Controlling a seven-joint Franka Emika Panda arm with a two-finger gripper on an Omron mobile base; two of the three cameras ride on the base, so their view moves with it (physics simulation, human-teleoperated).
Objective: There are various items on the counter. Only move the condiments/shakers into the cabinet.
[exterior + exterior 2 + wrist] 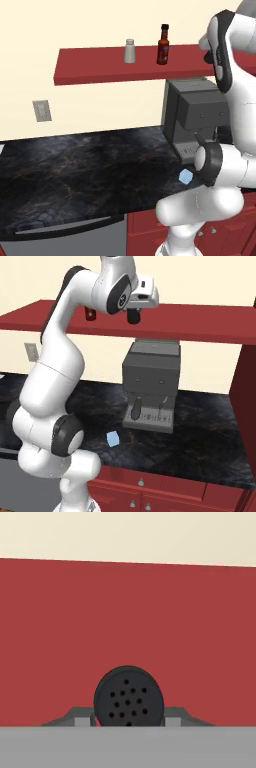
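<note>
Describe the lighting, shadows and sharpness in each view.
Left base view: even, flat light, the counter without glare. Right base view: soft shading under the cabinet; the coffee machine crisp. Hand view: the black shaker top sharp between the gripper fingers, no blur.

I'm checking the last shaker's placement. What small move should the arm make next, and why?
Probably lower the black shaker onto the cabinet top and let go. The gripper holds it just above the red surface, while the whitish shaker and red sauce bottle already stand there.
</note>
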